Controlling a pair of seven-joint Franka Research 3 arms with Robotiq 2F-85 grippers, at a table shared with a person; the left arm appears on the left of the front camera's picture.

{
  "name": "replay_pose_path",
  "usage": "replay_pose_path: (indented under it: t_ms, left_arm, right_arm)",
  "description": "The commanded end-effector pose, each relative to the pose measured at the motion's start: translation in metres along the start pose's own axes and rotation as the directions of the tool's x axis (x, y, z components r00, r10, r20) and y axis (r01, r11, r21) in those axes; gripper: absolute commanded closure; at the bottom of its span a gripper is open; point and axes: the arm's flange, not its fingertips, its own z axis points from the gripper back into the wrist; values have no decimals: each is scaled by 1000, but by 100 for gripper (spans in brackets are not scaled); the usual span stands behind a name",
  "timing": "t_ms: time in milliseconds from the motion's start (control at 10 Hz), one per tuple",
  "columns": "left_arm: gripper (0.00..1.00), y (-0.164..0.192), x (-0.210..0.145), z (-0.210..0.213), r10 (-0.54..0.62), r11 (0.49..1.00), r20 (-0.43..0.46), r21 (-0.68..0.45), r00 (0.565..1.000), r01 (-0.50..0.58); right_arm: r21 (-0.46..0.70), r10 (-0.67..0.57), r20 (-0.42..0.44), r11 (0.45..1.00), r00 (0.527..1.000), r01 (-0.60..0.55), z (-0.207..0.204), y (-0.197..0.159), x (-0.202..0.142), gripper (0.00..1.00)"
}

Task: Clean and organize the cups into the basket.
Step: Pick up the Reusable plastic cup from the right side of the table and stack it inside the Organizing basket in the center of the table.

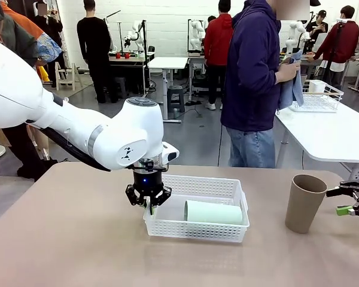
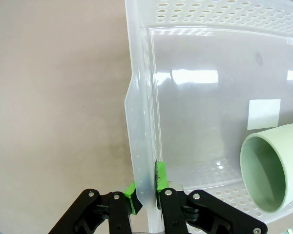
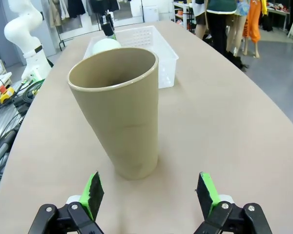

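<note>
The left arm reaches in from the left over the tan table (image 1: 72,239), with its wrist pointing straight down at the near left corner of the basket (image 1: 194,231). The left end effector (image 1: 149,203) is pressed together on the basket's side wall. In the left wrist view one green pad (image 2: 132,201) sits on the outside of the rim and the other lies against the inner face, so the thin white plastic is pinched between them. The basket rests flat on the table, near the middle.

A mint-green cup (image 1: 214,212) lies on its side in the basket, along the near wall towards the right end. Its open mouth faces the clamped corner, and its side rests on the basket floor.

A tan cup (image 1: 304,203) stands upright on the table with its mouth up, well to the right of the basket and apart from it. The right end effector (image 3: 150,194) is level with the middle to upper part of this cup, just short of it. Its fingers are spread wide, with a gap on each side, and touch nothing.

Across the table a person (image 1: 251,78) in a dark blue hooded top stands with both hands at chest height around a blue cloth (image 1: 292,89). I cannot tell whether the cloth wraps anything.
</note>
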Motion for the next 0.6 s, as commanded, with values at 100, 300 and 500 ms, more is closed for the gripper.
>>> replay_pose_path:
  t_ms: [100,300,500]
  left_arm:
    - [100,1,-2,2,-3,1000,6,1,1000,3]
    - [100,1,-2,2,-3,1000,6,1,1000,3]
    - [100,1,-2,2,-3,1000,6,1,1000,3]
  right_arm:
    - [-4,2,10,1000,1000,-2,4,1,2,0]
    - [17,47,-20,999,999,-47,-13,5,-1,0]
    - [60,56,-33,997,998,-54,-29,4,2,0]
